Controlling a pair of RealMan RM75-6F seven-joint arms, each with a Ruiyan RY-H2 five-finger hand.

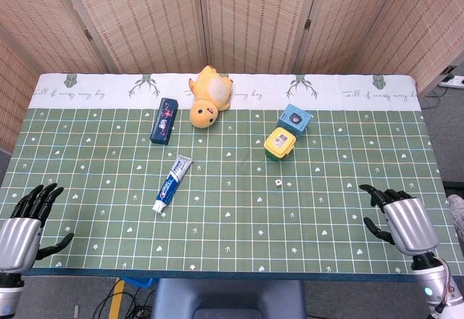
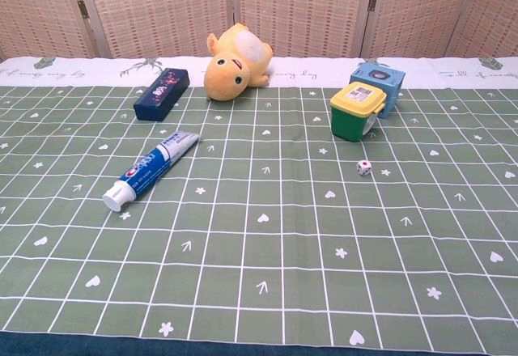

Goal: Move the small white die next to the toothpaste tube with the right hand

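The small white die (image 1: 278, 182) (image 2: 364, 168) lies on the green mat, just in front of the yellow-lidded green box. The toothpaste tube (image 1: 172, 183) (image 2: 150, 170) lies at an angle left of centre, cap toward the front. In the head view my right hand (image 1: 399, 215) hovers near the mat's front right corner, fingers apart and holding nothing, well to the right of the die. At the front left corner, my left hand (image 1: 25, 225) hovers with fingers spread and holds nothing. Neither hand shows in the chest view.
A yellow plush toy (image 1: 209, 95) (image 2: 233, 63) lies at the back centre. A dark blue box (image 1: 165, 121) (image 2: 162, 93) sits behind the tube. The green box with yellow lid (image 1: 278, 143) (image 2: 354, 111) stands against a light blue box (image 1: 296, 119) (image 2: 380, 79).
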